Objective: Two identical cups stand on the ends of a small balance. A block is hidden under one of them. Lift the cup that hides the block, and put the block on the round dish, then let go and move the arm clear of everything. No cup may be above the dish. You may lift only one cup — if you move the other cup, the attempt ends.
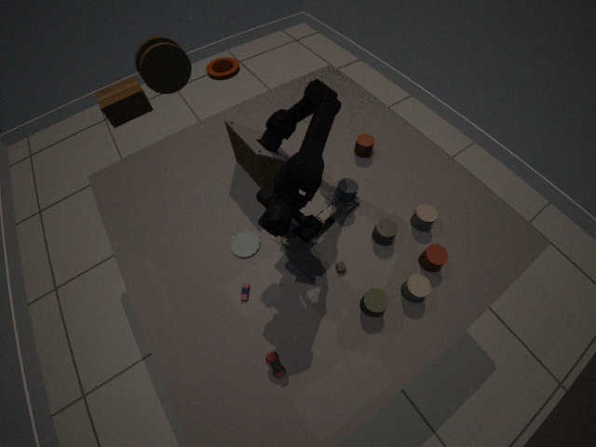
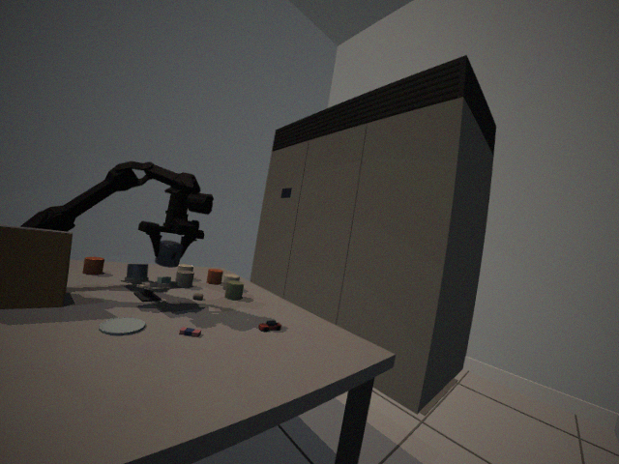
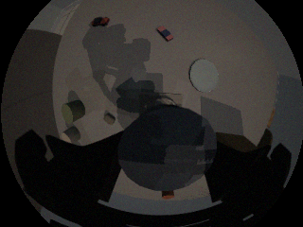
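And the claw [image 1: 315, 231] [image 2: 168, 249] [image 3: 165, 134] has a blue cup [image 2: 168, 252] [image 3: 167, 148] clamped by its sides, up above the desk [image 2: 240, 379]! Its twin [image 1: 346, 190] [image 2: 137, 272] sits on the balance [image 1: 353, 206], hands off that one. Down near the balance's other end, a small teal block [image 2: 163, 279], though the light is murky and I'd only call it probable. The cup looks stiff and smooth, perhaps slippery, so keep the squeeze even and low on the wall. The block should be light and rigid: flat opposite faces, straight down, then over to the round dish [image 1: 245, 244] [image 2: 122, 326] [image 3: 204, 75]!
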Controlling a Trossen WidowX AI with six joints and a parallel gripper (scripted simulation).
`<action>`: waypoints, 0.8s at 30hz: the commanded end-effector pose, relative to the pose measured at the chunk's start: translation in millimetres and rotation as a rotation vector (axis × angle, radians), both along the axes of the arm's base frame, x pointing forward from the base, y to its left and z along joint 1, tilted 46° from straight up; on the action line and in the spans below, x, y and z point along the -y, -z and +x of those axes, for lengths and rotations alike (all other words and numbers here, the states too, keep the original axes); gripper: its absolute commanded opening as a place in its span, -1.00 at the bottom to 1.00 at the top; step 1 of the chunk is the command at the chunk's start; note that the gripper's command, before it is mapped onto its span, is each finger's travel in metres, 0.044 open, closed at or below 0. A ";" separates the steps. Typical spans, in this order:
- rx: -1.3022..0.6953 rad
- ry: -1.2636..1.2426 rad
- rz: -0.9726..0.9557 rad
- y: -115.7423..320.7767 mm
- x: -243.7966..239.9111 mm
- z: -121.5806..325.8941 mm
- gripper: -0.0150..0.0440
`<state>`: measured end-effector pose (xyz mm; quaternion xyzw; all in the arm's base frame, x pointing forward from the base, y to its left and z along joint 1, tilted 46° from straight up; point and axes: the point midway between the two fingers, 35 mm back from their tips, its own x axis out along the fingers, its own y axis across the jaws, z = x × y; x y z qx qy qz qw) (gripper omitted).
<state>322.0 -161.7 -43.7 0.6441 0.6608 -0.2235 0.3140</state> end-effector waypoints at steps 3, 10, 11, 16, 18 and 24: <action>0.000 0.006 -0.001 0.1 1.6 -0.7 -0.49; 0.001 0.007 -0.004 5.1 5.3 -5.0 -0.49; 0.001 0.008 -0.007 11.3 9.8 -10.6 -0.49; 0.001 0.012 -0.026 47.4 32.4 -47.1 -0.49; 0.000 0.013 -0.031 61.2 39.3 -62.6 -0.49; -0.002 0.015 -0.041 100.0 52.2 -111.5 -0.49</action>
